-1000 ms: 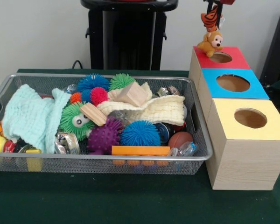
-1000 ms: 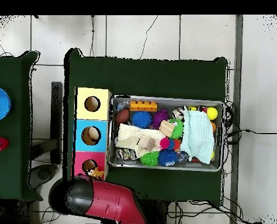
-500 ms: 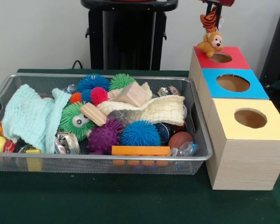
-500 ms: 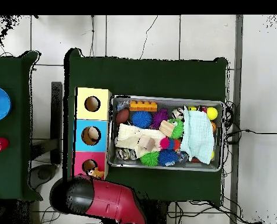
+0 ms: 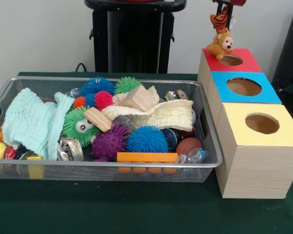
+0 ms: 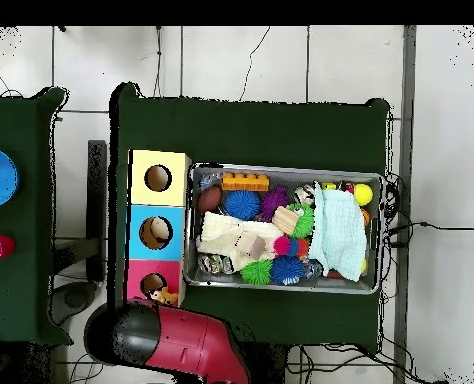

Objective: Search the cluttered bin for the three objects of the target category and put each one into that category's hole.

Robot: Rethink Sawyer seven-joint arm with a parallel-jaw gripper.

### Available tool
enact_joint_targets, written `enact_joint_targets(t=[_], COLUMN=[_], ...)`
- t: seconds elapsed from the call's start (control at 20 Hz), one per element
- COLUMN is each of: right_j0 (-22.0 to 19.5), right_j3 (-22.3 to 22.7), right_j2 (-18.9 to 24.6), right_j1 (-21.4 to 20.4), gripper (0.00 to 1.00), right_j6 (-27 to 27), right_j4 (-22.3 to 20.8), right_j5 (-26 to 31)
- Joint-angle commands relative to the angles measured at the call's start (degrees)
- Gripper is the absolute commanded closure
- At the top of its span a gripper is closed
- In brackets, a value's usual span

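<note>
From the front, the gripper is pinching a tiger plush; a monkey plush is dangling beneath it beside the red box's hole. Overhead, the monkey plush is lying at that hole's rim. The drop is in hand; next, it needs centring over the hole, then releasing.

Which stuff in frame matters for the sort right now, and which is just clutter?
In the job:
- gripper, shut on the tiger plush
- monkey plush, sitting on the red box at the edge of its hole
- mesh bin

Lying about:
- blue box, yellow box
- mint cloth, cream cloth
- blue spiky ball, purple spiky ball
- orange brick, wooden block
</note>
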Motion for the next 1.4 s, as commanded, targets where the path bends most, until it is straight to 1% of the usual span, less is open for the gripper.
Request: enact_joint_targets(t=[0.05, 0.2, 0.3, 0.45, 0.6, 0.85, 1.0, 1.15, 1.4], right_j0=[-0.10, 0.22, 0.73, 0.65, 0.01, -1.53, -2.52, -2.82, -3.47], right_j3=[-6.87, -9.06, -10.04, -10.64, -10.81, -12.52, -12.37, -12.12, -9.49], right_j2=[3.37, 3.29, 3.04, 3.15, 3.63, 4.35, 5.15, 5.00, 5.46], right_j1=[-0.10, -0.12, 0.10, 0.98, 2.31, 3.83, 4.49, 4.39, 4.43], gripper=[1.00, 1.00, 1.00, 1.00, 1.00, 1.00, 1.00, 1.00, 1.00], right_j6=[11.02, 11.89, 12.35, 11.86, 9.93, 8.04, 6.73, 6.19, 5.24], right_j4=[0.90, 0.60, 0.31, 0.51, 0.46, 0.30, 0.80, 0.55, 0.99], right_j5=[7.24, 10.23, 10.84, 10.31, 7.29, 8.18, 7.68, 7.59, 4.50])
